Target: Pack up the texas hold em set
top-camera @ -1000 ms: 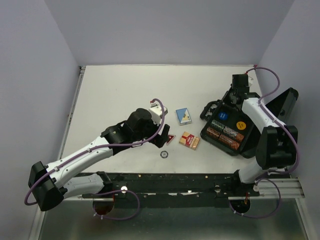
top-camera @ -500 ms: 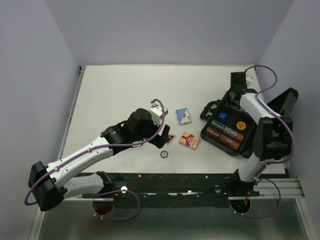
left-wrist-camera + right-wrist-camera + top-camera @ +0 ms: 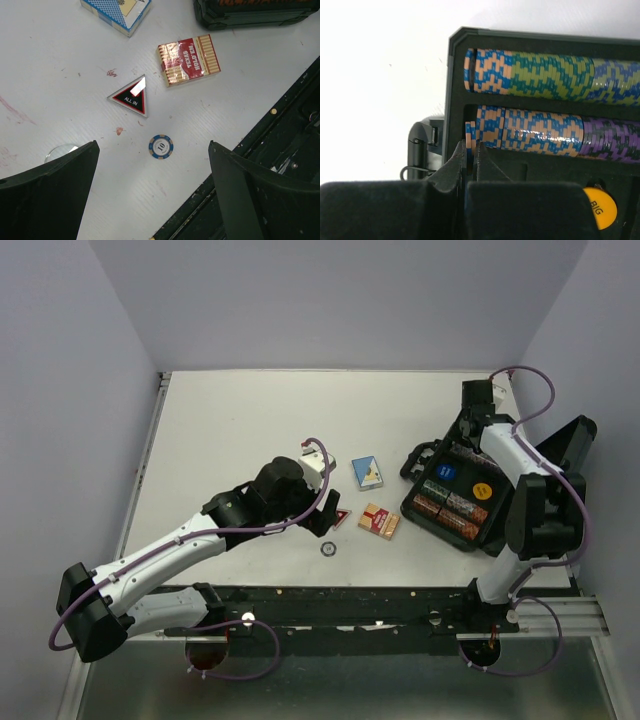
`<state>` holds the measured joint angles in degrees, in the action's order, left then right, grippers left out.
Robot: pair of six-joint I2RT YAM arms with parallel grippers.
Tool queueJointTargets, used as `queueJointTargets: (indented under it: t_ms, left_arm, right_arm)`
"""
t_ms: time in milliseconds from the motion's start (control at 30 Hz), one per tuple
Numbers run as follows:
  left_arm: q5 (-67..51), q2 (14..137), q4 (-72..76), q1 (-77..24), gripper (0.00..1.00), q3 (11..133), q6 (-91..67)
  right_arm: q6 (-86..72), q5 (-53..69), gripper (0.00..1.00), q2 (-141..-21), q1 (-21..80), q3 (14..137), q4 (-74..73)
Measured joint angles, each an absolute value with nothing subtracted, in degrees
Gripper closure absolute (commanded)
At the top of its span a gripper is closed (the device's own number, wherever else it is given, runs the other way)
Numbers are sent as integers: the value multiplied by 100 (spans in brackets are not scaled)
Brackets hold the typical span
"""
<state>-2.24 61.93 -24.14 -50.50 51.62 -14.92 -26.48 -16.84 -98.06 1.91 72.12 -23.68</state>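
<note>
Your left end effector (image 3: 153,147) still hangs released and unmoved above the counter (image 3: 230,430), over the triangular ALL IN marker (image 3: 131,96) and the blue 10 chip (image 3: 160,146). The blue card box (image 3: 367,472) and red card box (image 3: 379,521) lie further right, outside the open black case (image 3: 454,80). Your right end effector (image 3: 470,150), clenched, has edged toward the case's far end, tips at a chip row (image 3: 530,132).
</note>
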Motion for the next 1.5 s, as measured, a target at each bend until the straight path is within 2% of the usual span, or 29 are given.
queueJointTargets:
  t_ms: [533, 1167, 1233, 1400, 1500]
  left_arm:
    - [-224, 6193, -2414, -5063, 1, 5162, -1487]
    - [-237, 6193, -2414, -5065, 1, 5162, -1487]
    - [-242, 6193, -2414, -5065, 1, 5162, -1485]
    - [-244, 6193, -2414, -5063, 1, 5162, -1485]
    - [-244, 6193, -2414, -5065, 1, 5162, -1485]
  right_arm:
    - [-2536, -1601, 99, -10210, 189, 7581, -2373]
    - [-2515, -1758, 79, -10377, 191, 7743, -2628]
    - [-2499, -1769, 76, -10401, 191, 7773, -2657]
    - [-2484, -1785, 60, -10447, 191, 7773, -2689]
    - [-2460, -1782, 56, -10447, 191, 7773, -2689]
